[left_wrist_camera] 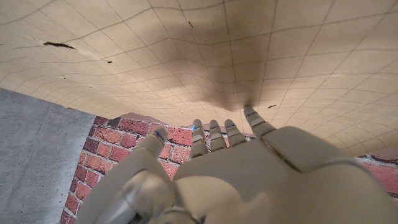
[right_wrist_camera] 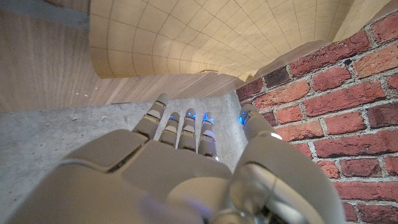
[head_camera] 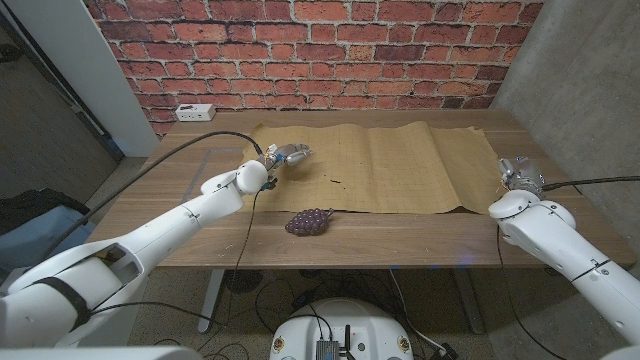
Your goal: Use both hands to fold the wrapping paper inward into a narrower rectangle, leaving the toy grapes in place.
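Note:
A tan gridded wrapping paper [head_camera: 400,165] lies spread across the far half of the wooden table [head_camera: 400,235]. Purple toy grapes [head_camera: 310,221] sit on bare wood just in front of the paper's near edge, left of its middle. My left hand [head_camera: 285,155] reaches over the paper's left end with fingers stretched out; in the left wrist view the hand [left_wrist_camera: 236,168] has a fingertip [left_wrist_camera: 249,113] close to or touching the paper [left_wrist_camera: 186,50]. My right hand [head_camera: 520,175] stands beside the paper's right end, holding nothing. In the right wrist view its hand [right_wrist_camera: 180,168] points toward the paper's curled edge [right_wrist_camera: 205,31].
A small white box lies at the table's back left corner. A brick wall [head_camera: 320,50] runs behind the table, with a concrete pillar [head_camera: 580,80] at the right. Bare wood stretches along the near edge on both sides of the grapes.

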`<state>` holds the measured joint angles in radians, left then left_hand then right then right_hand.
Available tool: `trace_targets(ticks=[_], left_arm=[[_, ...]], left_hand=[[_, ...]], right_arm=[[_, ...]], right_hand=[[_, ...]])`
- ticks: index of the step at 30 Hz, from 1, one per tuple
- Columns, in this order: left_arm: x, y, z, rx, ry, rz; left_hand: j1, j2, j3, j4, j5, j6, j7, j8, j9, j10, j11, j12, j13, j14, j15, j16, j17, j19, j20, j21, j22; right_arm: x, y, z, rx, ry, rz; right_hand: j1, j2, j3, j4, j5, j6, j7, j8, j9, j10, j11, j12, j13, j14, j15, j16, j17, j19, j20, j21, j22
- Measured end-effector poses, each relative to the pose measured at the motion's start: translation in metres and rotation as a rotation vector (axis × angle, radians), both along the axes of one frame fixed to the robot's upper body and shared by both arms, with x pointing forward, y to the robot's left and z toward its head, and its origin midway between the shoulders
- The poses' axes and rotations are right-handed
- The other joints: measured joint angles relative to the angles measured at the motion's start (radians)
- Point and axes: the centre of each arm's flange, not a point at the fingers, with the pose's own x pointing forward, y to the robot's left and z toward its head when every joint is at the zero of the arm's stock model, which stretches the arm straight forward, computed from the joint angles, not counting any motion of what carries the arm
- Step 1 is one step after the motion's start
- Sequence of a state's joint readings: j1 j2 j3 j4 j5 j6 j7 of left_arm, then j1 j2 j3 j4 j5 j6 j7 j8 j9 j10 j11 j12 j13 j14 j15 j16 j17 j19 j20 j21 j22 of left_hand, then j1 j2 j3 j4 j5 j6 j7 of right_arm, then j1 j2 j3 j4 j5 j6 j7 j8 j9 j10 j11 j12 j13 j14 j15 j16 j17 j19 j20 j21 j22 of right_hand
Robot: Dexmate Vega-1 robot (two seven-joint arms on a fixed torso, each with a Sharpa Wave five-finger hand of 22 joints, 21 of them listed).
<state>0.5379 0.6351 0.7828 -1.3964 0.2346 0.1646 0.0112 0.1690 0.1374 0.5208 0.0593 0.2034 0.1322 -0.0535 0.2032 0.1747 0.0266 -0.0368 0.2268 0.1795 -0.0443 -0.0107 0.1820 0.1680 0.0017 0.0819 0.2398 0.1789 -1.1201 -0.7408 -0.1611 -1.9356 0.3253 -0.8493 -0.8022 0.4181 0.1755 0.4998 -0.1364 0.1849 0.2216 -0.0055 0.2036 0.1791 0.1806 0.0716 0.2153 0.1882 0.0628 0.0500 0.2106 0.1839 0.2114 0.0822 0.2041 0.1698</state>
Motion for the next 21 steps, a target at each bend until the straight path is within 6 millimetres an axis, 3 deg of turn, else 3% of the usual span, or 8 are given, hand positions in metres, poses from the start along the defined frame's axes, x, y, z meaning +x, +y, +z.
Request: trace_targets(ticks=[21], left_arm=[[0.006,-0.004,-0.001,0.022,0.026,0.0]], left_hand=[[0.0,0.0,0.0,0.0,0.0,0.005,0.005,-0.004,0.0,0.0,0.0,0.0,0.0,0.004,-0.004,0.0,0.0,0.009,-0.009,0.0,0.0]], right_arm=[[0.001,-0.011,-0.02,0.088,0.113,-0.026]], right_hand=[[0.0,0.0,0.0,0.0,0.0,0.0,0.0,-0.004,0.005,0.0,0.0,-0.006,0.0,0.003,-0.003,0.0,0.005,-0.001,-0.001,0.0,0.0]])
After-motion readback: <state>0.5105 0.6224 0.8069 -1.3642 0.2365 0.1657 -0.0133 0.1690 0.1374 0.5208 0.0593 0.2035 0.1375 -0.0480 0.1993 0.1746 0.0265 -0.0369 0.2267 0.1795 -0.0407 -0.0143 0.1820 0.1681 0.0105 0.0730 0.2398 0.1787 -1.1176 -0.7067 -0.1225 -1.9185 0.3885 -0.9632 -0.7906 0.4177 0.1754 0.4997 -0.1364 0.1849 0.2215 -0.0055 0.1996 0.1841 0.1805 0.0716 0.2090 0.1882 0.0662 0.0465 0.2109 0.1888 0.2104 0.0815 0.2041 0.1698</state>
